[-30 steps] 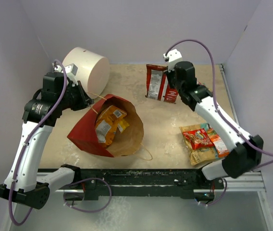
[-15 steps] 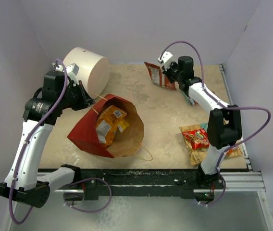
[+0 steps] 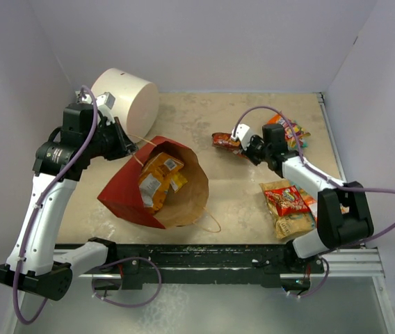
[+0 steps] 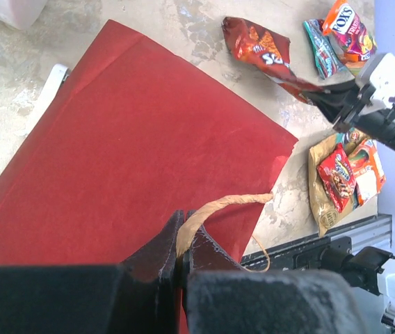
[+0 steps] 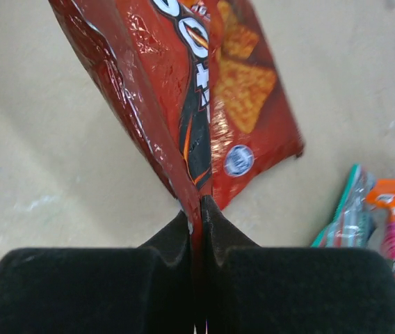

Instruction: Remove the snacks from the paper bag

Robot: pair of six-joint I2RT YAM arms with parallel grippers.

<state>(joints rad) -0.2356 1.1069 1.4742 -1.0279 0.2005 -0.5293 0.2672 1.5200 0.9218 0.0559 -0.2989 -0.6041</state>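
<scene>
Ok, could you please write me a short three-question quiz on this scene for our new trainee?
1. True or false: the right hand is shut on the red packet.
2. Where do the orange packets lie? A: inside the paper bag. B: on top of the white drum. C: between the arm bases.
3. In a few words: what part of the bag does the left hand pinch?

Key: 1 true. 2 A. 3 Its brown handle.
</scene>
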